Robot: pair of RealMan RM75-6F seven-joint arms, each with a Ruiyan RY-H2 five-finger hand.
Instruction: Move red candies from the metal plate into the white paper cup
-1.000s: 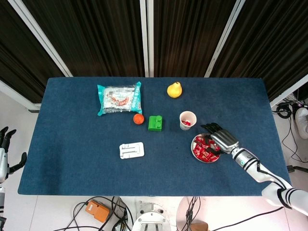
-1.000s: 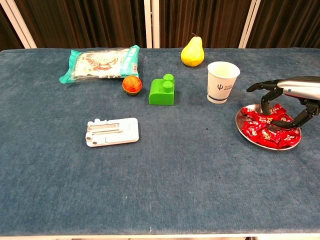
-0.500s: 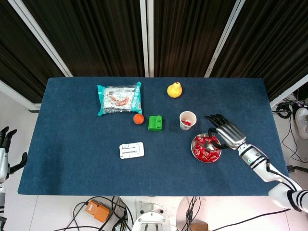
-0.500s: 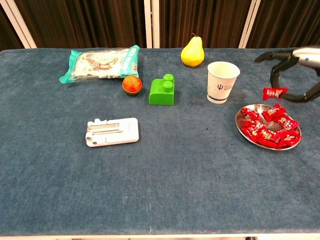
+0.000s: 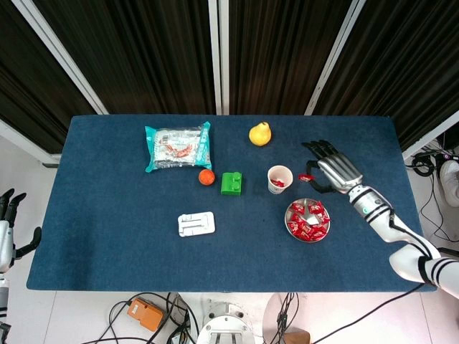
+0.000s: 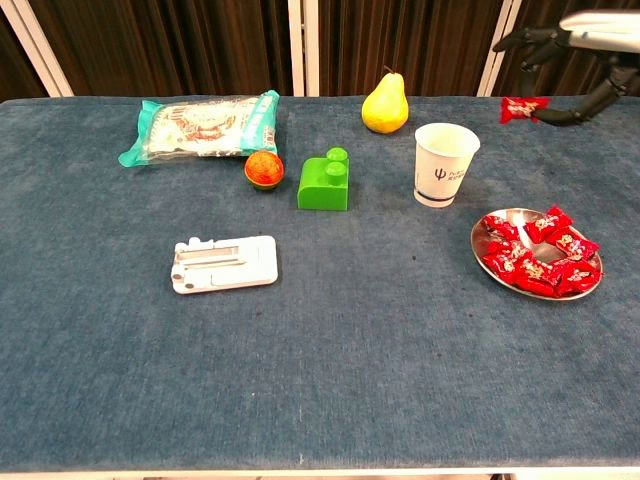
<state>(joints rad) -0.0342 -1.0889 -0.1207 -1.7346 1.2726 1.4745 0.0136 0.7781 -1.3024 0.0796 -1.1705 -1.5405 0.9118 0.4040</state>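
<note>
A metal plate [image 5: 295, 213] [image 6: 484, 232] with several red candies [image 5: 307, 218] [image 6: 540, 260] lies at the right of the table. The white paper cup [image 5: 280, 178] [image 6: 445, 164] stands left of and behind it, with red candies inside in the head view. My right hand [image 5: 331, 168] [image 6: 578, 45] hovers in the air to the right of the cup, pinching one red candy [image 5: 306, 177] [image 6: 523, 108] at its fingertips. My left hand [image 5: 7, 218] hangs at the far left, off the table, fingers apart and holding nothing.
A yellow pear [image 5: 260, 133] stands behind the cup. A green block [image 5: 231, 183], a small orange ball [image 5: 206, 177], a teal snack bag [image 5: 177, 145] and a white flat holder [image 5: 196, 223] lie further left.
My right hand has lifted off the plate with one red candy and moved up and back toward the cup. The left hand has stayed put.
</note>
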